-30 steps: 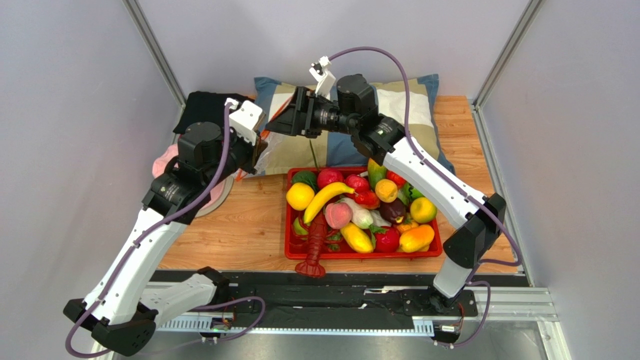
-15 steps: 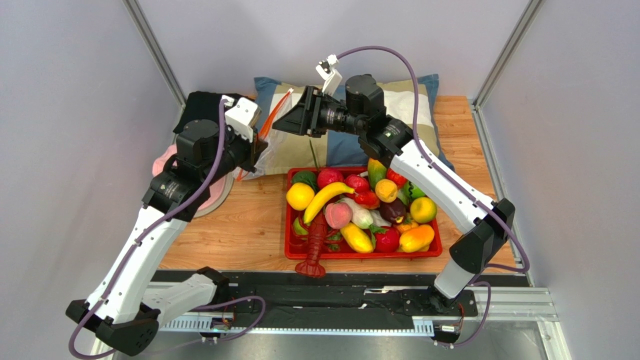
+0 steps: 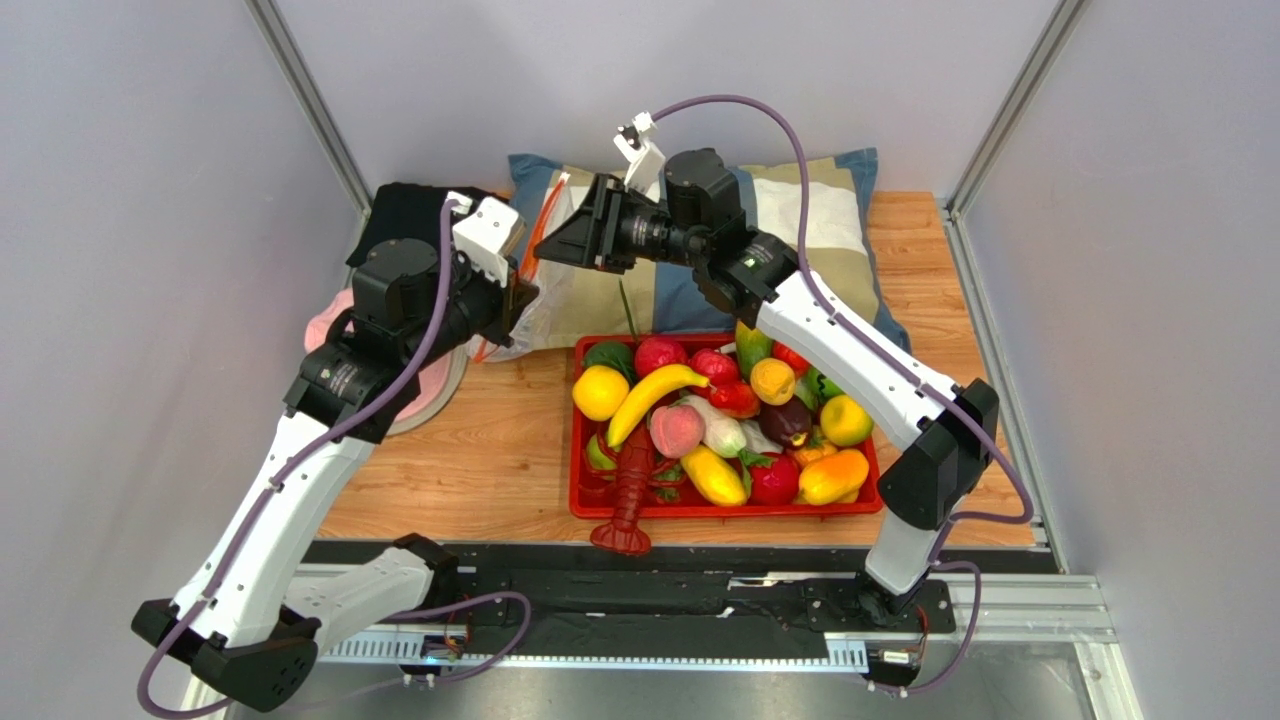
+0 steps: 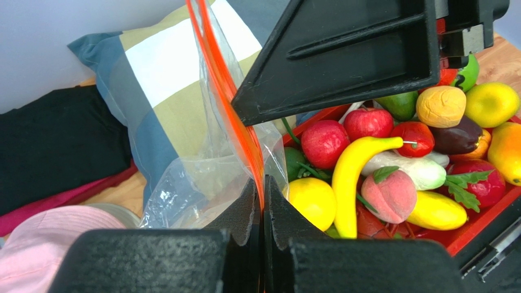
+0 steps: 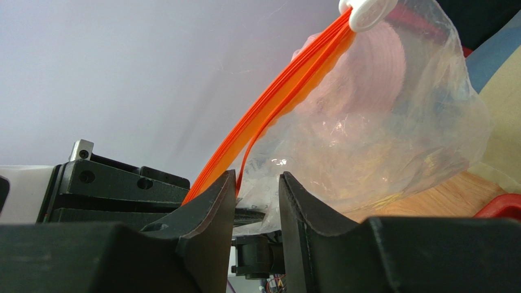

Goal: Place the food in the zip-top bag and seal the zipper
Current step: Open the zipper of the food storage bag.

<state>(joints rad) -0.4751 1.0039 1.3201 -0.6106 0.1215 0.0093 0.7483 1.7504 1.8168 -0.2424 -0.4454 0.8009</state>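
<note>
Both arms reach forward with wrists turned inward, so the grippers nearly meet. The left gripper (image 4: 263, 186) is clamped on the zipper (image 4: 228, 91). The right gripper (image 5: 257, 183) holds its fingers slightly apart.

Right gripper (image 3: 544, 252) has slid back left — zipper (image 4: 215, 58) lifted higher.

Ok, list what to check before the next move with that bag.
1. Left end effector clamped on the zipper: ok.
2. Right end effector gripping the opposite lip: not ok, its fingers stand apart around the strip.
3. Zip-top bag mouth wide enough for food: not ok, the strips part only near the right fingers.
4. Bag free of tears: cannot tell.
5. Food loaded: not ok, all of it lies in the red tray.
6. Banana reachable on top of the pile: ok.
</note>
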